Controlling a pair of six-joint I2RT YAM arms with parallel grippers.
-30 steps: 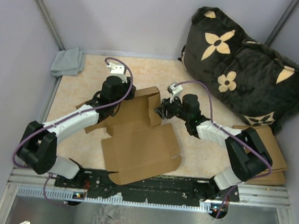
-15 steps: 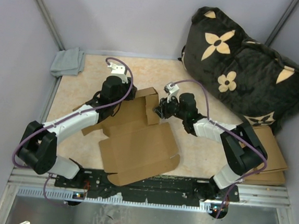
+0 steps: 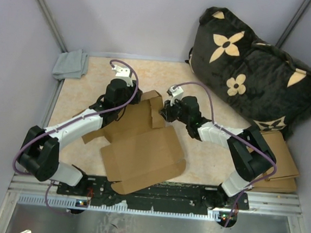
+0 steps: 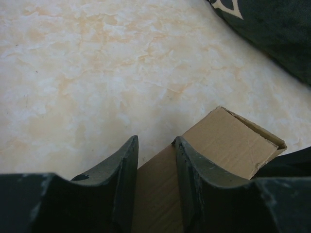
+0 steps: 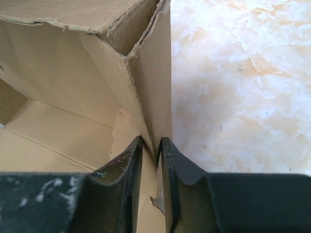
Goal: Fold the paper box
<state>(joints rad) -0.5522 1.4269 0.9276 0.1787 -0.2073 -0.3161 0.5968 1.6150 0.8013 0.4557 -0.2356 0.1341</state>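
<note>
The paper box is plain brown cardboard lying half-formed in the middle of the table, its big lid flap spread toward the near edge. My left gripper is at the box's back wall, between its corners. In the left wrist view its fingers stand apart over the face of a folded back wall, with the gripper not pinching it. My right gripper is at the far right corner. In the right wrist view it is shut on the upright edge of a side wall.
A dark pillow with tan flowers fills the back right and shows in the left wrist view. A stack of flat cardboard pieces lies at the right edge. A grey cloth sits at the back left corner.
The right gripper has pushed left and away with the side wall, and the whole box has slid and turned a little to the left. The left gripper has hardly moved.
</note>
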